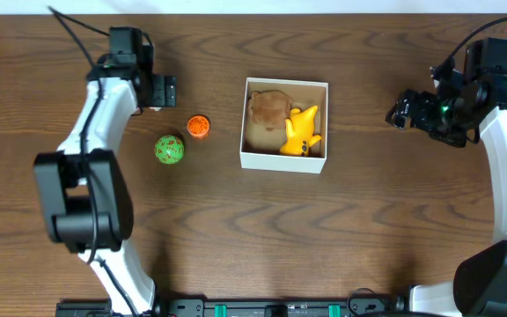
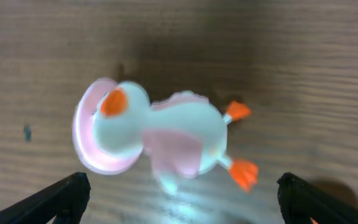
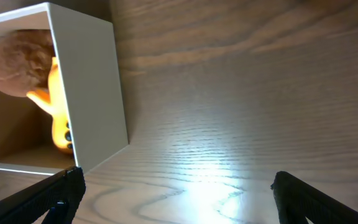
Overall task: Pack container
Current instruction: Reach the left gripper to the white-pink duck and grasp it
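The container (image 1: 283, 162) is a white-walled square box mid-table; it holds a brown plush (image 1: 267, 119) and a yellow toy (image 1: 303, 132). In the right wrist view its white wall (image 3: 89, 87) is at the left, with the plush (image 3: 17, 62) inside. A white and pink duck toy (image 2: 160, 134) with orange beak and feet lies on the table just beyond my left gripper's (image 2: 182, 199) open fingers. In the overhead view the left gripper (image 1: 164, 91) hides the duck. My right gripper (image 1: 403, 110) is open and empty to the right of the container, over bare wood (image 3: 178, 186).
An orange ball (image 1: 198, 126) and a green patterned ball (image 1: 169, 150) lie on the table between the left gripper and the container. The table is dark brown wood.
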`<action>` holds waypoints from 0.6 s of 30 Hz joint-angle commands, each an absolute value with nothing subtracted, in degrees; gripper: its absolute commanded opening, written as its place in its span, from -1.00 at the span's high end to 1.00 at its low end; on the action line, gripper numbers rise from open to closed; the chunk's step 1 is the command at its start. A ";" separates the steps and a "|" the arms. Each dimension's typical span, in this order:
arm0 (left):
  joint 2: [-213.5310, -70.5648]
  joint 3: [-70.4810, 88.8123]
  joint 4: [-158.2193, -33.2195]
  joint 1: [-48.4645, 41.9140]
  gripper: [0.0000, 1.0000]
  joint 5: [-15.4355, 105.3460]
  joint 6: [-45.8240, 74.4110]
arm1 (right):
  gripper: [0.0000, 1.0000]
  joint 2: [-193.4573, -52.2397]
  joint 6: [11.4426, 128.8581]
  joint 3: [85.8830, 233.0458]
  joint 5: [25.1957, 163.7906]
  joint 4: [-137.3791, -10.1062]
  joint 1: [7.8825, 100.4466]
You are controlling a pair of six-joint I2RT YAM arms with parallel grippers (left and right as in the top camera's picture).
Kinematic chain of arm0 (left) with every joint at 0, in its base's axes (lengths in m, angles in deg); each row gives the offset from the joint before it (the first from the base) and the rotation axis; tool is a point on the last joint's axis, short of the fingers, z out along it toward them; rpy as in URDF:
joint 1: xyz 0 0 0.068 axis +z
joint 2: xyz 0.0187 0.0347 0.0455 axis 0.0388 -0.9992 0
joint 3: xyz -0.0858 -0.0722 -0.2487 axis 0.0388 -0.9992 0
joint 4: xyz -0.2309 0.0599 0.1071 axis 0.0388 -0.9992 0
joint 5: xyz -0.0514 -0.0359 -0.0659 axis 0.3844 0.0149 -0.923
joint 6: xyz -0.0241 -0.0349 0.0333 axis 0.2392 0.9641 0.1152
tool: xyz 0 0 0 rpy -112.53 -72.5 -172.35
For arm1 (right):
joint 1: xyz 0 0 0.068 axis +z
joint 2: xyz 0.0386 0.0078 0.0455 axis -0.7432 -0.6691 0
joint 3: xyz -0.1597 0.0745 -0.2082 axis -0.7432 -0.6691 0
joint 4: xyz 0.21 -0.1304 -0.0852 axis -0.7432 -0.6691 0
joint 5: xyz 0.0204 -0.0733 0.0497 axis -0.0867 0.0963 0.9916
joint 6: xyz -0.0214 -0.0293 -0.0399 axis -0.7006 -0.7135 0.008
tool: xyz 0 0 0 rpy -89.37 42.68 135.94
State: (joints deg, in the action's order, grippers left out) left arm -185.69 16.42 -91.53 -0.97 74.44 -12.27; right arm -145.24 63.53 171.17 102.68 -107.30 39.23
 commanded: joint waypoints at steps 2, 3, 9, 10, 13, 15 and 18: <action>-188.16 17.17 -88.32 -3.90 -0.88 80.69 -17.65 | -0.98 -145.35 64.31 170.97 101.21 -107.46 39.07; -188.77 17.17 -87.84 -4.34 -0.85 81.74 -17.67 | -0.99 -145.35 64.31 170.97 101.21 -107.48 39.05; -192.22 17.17 -86.40 -4.55 -0.58 83.64 -17.80 | -0.99 -145.35 64.34 170.97 100.08 -107.85 39.07; -192.64 17.17 -86.16 -4.49 -0.56 83.97 -17.83 | -0.98 -145.37 64.31 170.97 99.77 -107.98 39.07; -193.34 17.17 -85.59 -4.29 -0.37 85.46 -17.78 | -0.98 -145.35 64.31 170.95 99.68 -108.66 39.07; -193.79 17.17 -85.52 -4.16 -0.36 85.50 -17.58 | -0.99 -145.35 64.31 170.95 99.68 -109.18 39.07; -194.76 17.17 -85.65 -4.01 -0.35 85.48 -17.61 | -0.98 -145.35 64.29 170.95 99.68 -109.90 39.05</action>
